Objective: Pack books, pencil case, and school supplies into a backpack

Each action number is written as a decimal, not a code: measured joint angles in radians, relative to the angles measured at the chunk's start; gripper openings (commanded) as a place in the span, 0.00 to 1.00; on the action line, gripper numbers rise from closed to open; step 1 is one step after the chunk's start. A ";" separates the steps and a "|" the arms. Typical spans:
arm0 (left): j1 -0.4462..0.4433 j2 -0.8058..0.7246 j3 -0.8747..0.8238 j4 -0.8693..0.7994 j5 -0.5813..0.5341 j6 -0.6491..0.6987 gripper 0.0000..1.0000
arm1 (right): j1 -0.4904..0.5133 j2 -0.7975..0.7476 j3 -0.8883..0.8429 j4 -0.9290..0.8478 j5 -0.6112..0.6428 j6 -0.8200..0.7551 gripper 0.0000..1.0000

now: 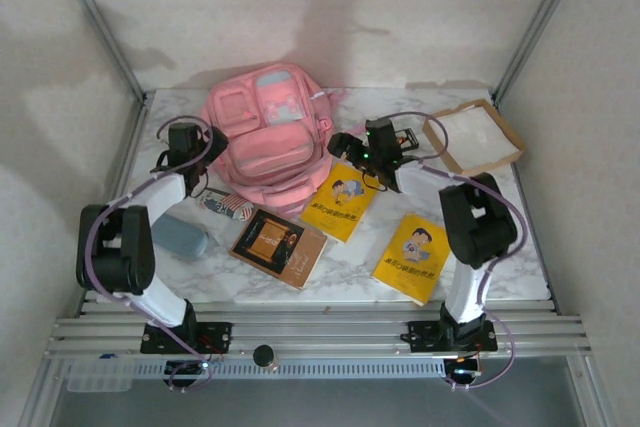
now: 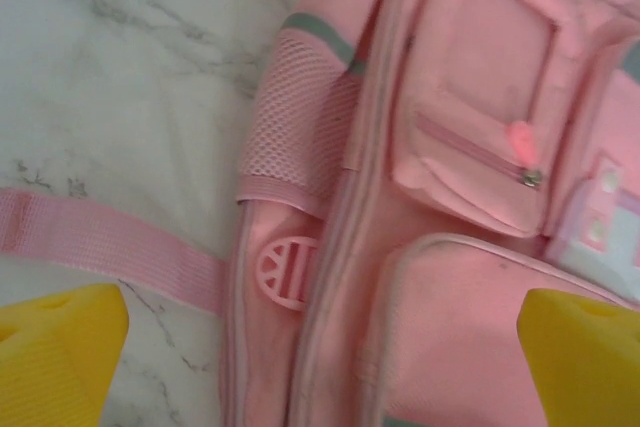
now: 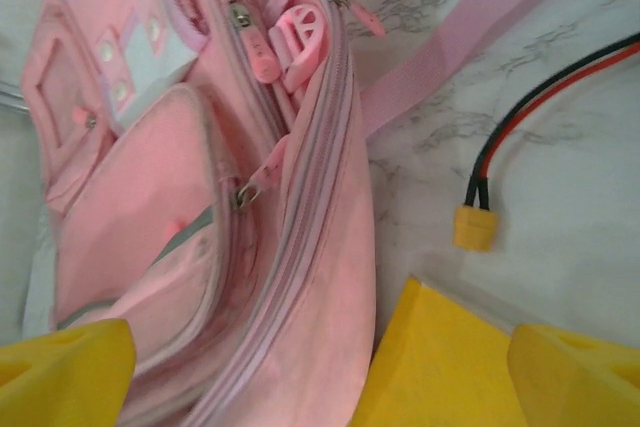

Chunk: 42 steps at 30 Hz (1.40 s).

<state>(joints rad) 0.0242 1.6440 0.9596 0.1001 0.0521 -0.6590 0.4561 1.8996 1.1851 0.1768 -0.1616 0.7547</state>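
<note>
The backpack (image 1: 262, 132) lies flat against the far edge of the worktop (image 1: 340, 282), left of centre, with its front pockets facing up.

The left end effector (image 2: 320, 367) hangs over the backpack's left side. Its jaws are spread wide and hold nothing. 1 yellow fingertip (image 2: 60, 347) is over bare marble beside a pink strap (image 2: 100, 242), and the other is over the front pocket.

The right end effector (image 3: 320, 377) is at the backpack's right side, also wide open and empty. 1 finger is over the pack and the other over the marble. The corner of a yellow book (image 3: 440, 367) sits between them.

All 3 books lie flat on the worktop, outside the backpack. That yellow book is near the middle, its corner right against the pack's side. A 2nd yellow book (image 1: 412, 257) lies toward the near right corner, apart from the rest. A dark book (image 1: 278, 245) lies by the near edge, left of centre, just beside the 1st yellow one.

A grey pouch (image 1: 178, 237) lies by the left edge, partly under the left arm. A small patterned item (image 1: 225, 205) is between it and the backpack. A tray (image 1: 472, 137) sits in the far right corner. A red-and-black cable (image 3: 540, 97) with a yellow plug lies on the marble right of the pack.
</note>
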 measured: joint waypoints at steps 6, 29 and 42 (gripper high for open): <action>0.038 0.161 0.053 0.034 0.056 -0.001 0.99 | 0.008 0.126 0.099 -0.009 0.003 -0.010 0.83; 0.027 0.330 0.099 0.270 0.337 -0.103 0.89 | 0.035 0.270 0.270 -0.026 -0.076 -0.061 0.00; -0.005 0.238 0.184 0.127 0.501 -0.166 0.87 | 0.069 -0.169 0.121 -0.108 -0.056 -0.030 0.00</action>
<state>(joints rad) 0.0196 1.8824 1.1439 0.2268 0.5533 -0.8246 0.5251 1.7306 1.3056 0.0692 -0.2173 0.7250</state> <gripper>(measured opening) 0.877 0.090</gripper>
